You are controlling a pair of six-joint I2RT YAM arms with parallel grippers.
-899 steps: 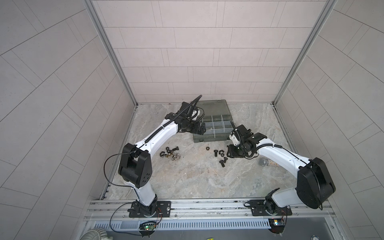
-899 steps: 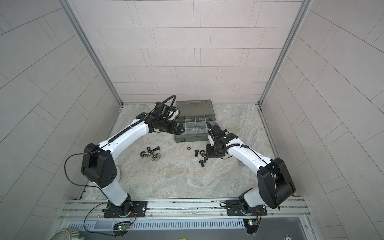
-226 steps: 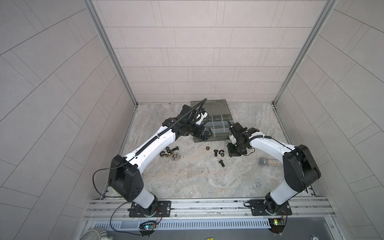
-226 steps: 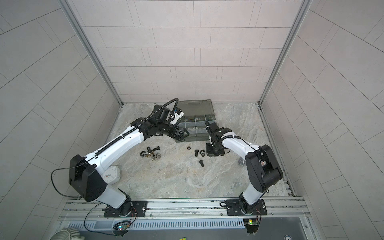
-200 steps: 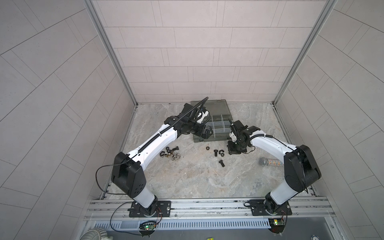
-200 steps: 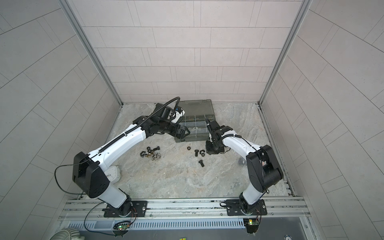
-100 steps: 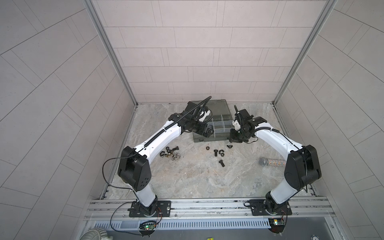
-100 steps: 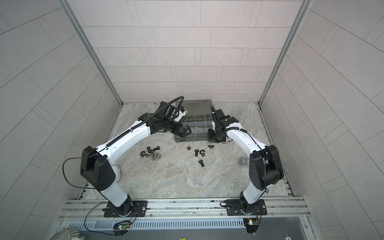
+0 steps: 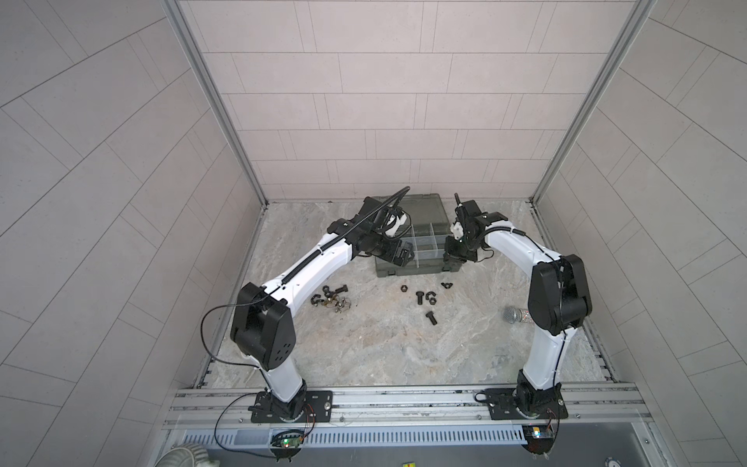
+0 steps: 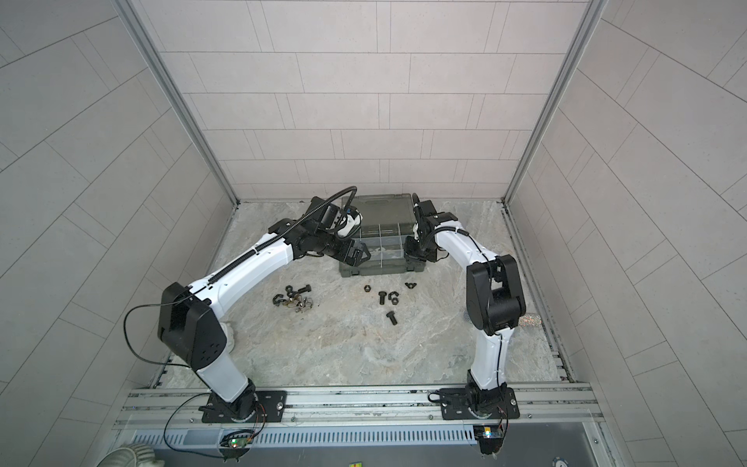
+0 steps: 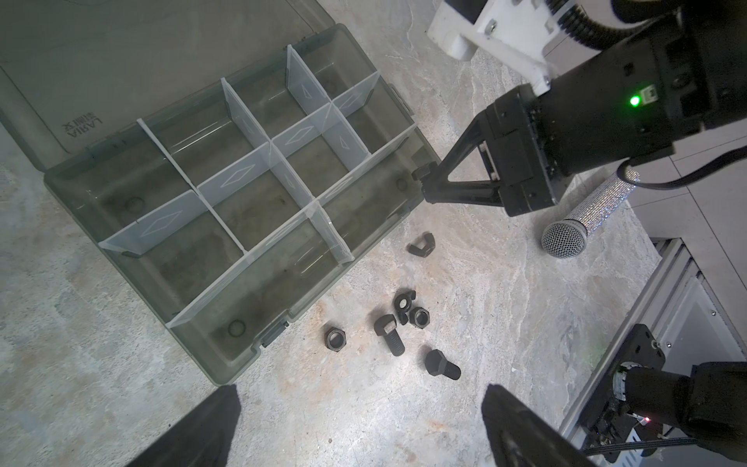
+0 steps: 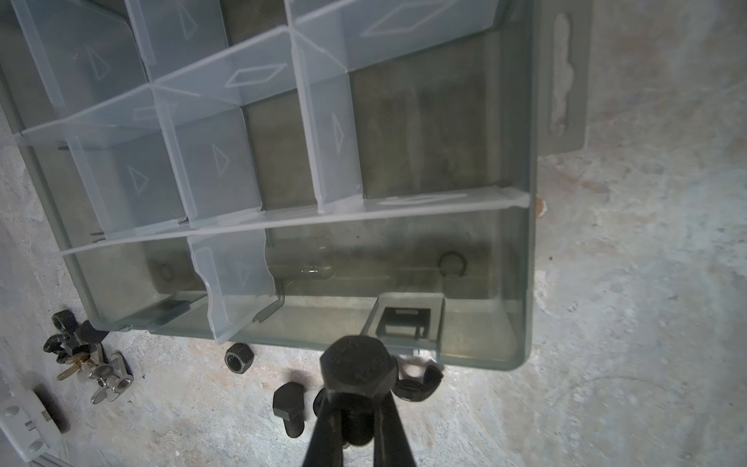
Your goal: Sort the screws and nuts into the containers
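Locate the smoky-grey organizer case (image 9: 408,270) at upper centre of both top views (image 10: 380,270), lid laid open toward the back wall and pale dividers splitting the tray into the containers (image 11: 250,202). Find the right gripper (image 12: 355,388) at the right front corner of the case, fingers (image 12: 323,436) clamped on the shank of one black screw (image 12: 357,364), hexagonal head facing the right wrist camera and overlapping the front wall beside the latch. Cannot tell whether held over the long front compartment or just outside the rim. Find the left gripper (image 9: 404,257) over the left front corner of the case, fingers (image 11: 194,436) spread wide apart above the bench (image 9: 384,356). On the bench just in front of the case, near the centre of both top views, note two loose screws (image 9: 420,298) lying on their sides, hexagonal nuts (image 9: 403,288) beside them and one black winged nut (image 9: 446,286) nearest the right gripper. Further left, beside the left arm, note a tight cluster (image 9: 331,301) of black screws and nuts mixed with silvery winged nuts (image 12: 109,376). At right of the top views, well apart from the case, note the glittery-handled microphone (image 9: 515,315) lying on the bench, partly hidden by the right arm.
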